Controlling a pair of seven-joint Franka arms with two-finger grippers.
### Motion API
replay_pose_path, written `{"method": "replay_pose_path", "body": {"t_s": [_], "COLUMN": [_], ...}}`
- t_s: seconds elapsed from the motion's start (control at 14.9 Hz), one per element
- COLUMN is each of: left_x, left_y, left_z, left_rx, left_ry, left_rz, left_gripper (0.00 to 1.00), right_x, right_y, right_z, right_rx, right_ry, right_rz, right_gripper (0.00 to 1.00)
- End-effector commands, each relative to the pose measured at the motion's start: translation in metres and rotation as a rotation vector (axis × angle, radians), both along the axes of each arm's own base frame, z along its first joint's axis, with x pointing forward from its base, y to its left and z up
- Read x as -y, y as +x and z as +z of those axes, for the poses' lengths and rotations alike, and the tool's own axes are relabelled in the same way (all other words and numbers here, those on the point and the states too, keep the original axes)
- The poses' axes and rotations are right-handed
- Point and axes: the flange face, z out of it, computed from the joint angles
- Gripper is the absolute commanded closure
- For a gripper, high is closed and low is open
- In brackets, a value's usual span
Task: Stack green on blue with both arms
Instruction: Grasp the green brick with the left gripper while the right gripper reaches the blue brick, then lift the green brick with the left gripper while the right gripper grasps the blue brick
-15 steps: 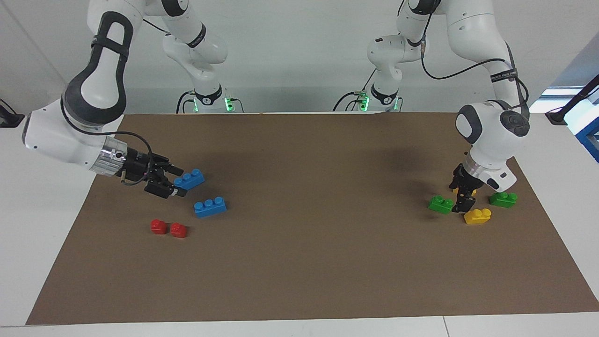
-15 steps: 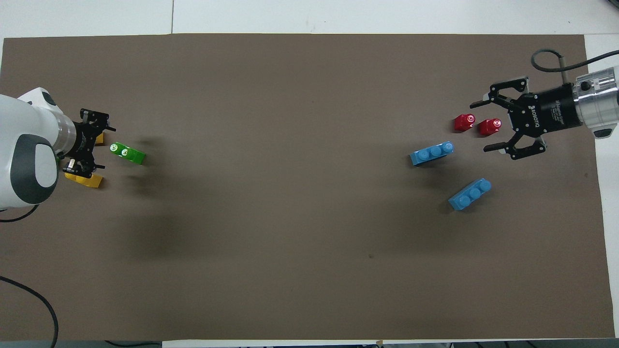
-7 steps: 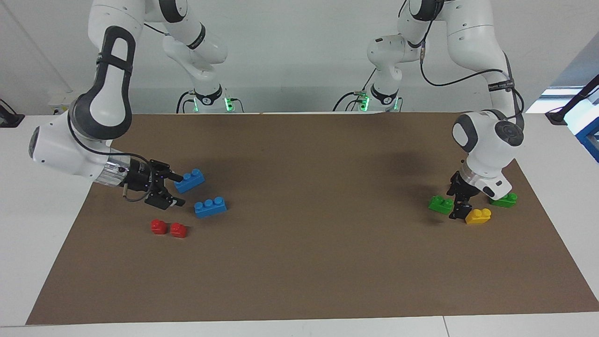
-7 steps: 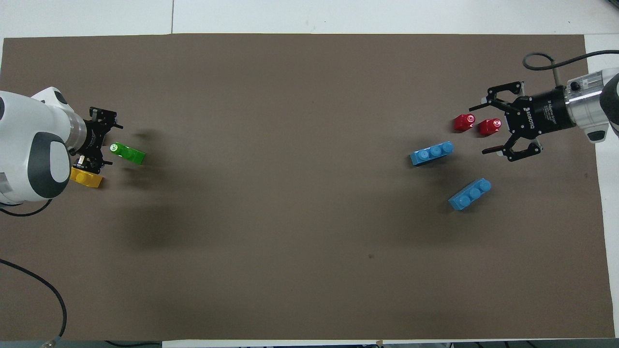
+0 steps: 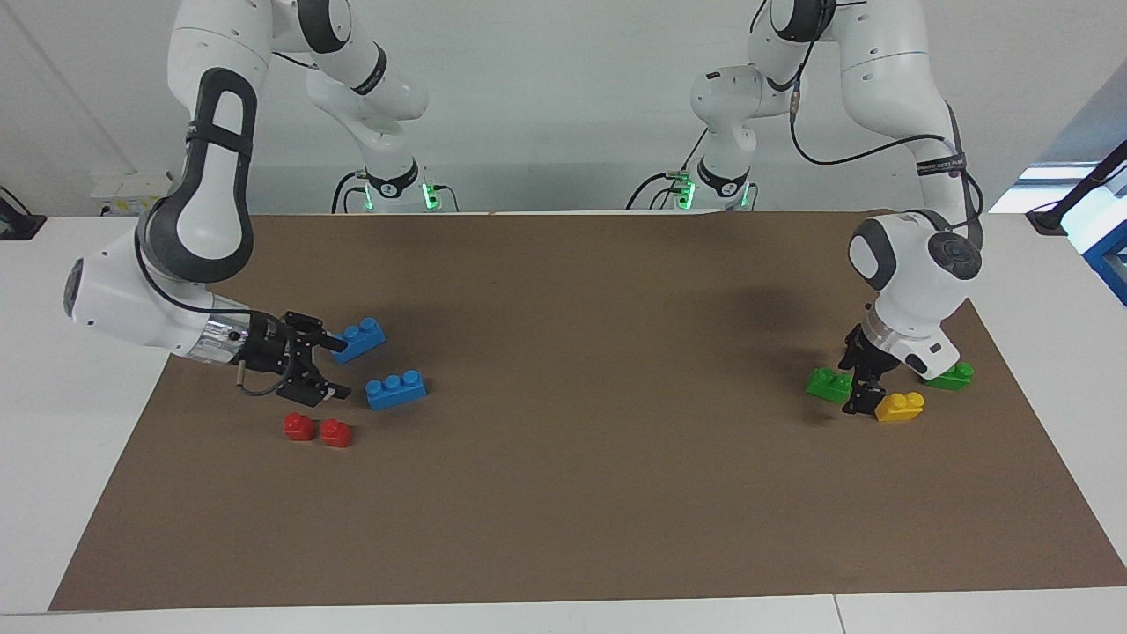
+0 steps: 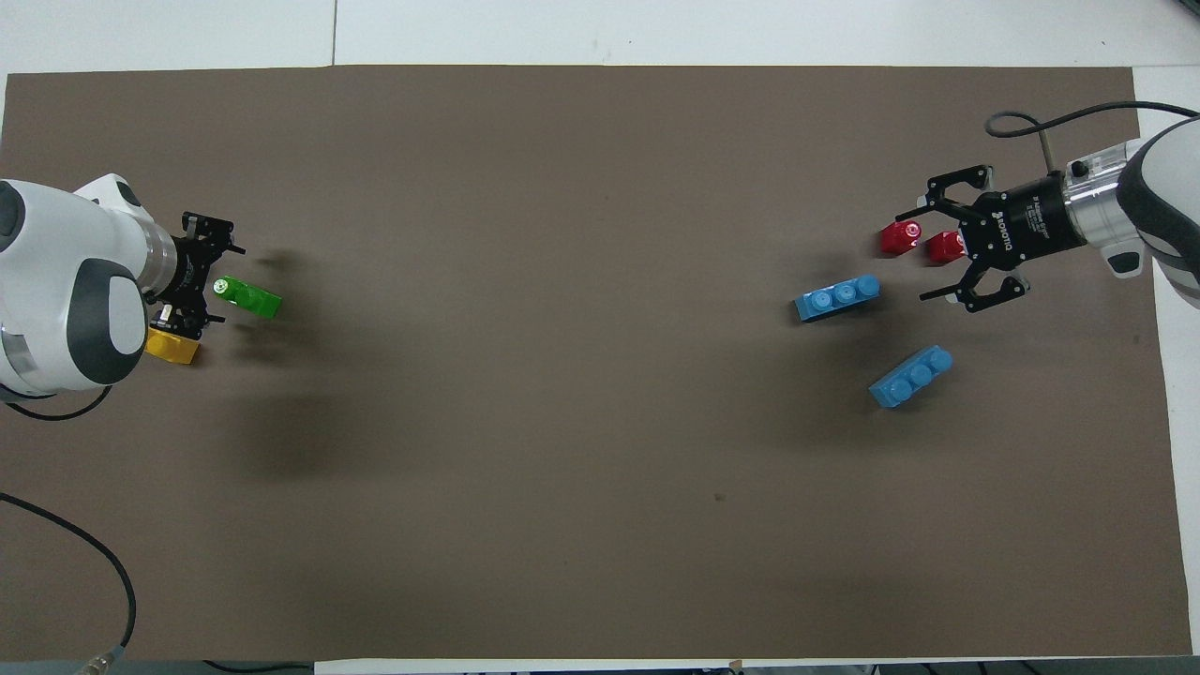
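Right hand [image 5: 327, 370], fingers spread, well above the reds and blues [image 5: 395, 389], lining up a grab; left hand [image 5: 858, 387] at green [image 5: 828, 385], its grip unreadable.

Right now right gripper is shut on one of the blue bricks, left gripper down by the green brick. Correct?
Not quite. The right gripper is open and holds nothing; both blue bricks lie free on the mat, as the overhead view shows. The left gripper is down by the green brick.

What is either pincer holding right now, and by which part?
Nothing is held. The right pincer is open well above the red and blue bricks, gripping none. The left pincer is down at the bright-green brick, which lies on the table; no grip is visible.
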Motion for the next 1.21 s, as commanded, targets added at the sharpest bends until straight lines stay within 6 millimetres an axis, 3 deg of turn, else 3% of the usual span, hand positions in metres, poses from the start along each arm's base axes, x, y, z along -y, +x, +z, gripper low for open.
{"method": "replay_pose_path", "body": {"t_s": [0.0, 0.07, 0.4, 0.67, 0.94, 1.14], "left_x": [0.002, 0.002, 0.005, 0.01, 0.014, 0.037], "left_y": [-0.001, -0.001, 0.003, 0.006, -0.005, -0.022], "left_z": [-0.005, -0.004, 0.002, 0.024, 0.086, 0.139], "left_rx": [0.009, 0.01, 0.014, -0.014, -0.063, -0.09], "left_ry": [0.009, 0.01, 0.011, 0.01, 0.009, 0.002], "left_rz": [-0.005, -0.01, -0.025, -0.033, -0.036, -0.055], "left_gripper": [0.56, 0.98, 1.0, 1.0, 1.0, 1.0], "right_x": [-0.003, -0.004, -0.001, -0.001, -0.011, -0.021], "right_y": [-0.008, -0.012, -0.024, -0.024, -0.019, -0.016], "right_z": [-0.016, -0.021, -0.04, -0.053, -0.058, -0.066], "right_rx": [-0.045, -0.057, -0.068, -0.052, -0.037, -0.029], "right_ry": [-0.017, -0.017, -0.029, -0.047, -0.063, -0.073], "right_rz": [-0.006, -0.006, -0.028, -0.043, -0.045, -0.042], "right_gripper": [0.01, 0.01, 0.01, 0.01, 0.01, 0.01]}}
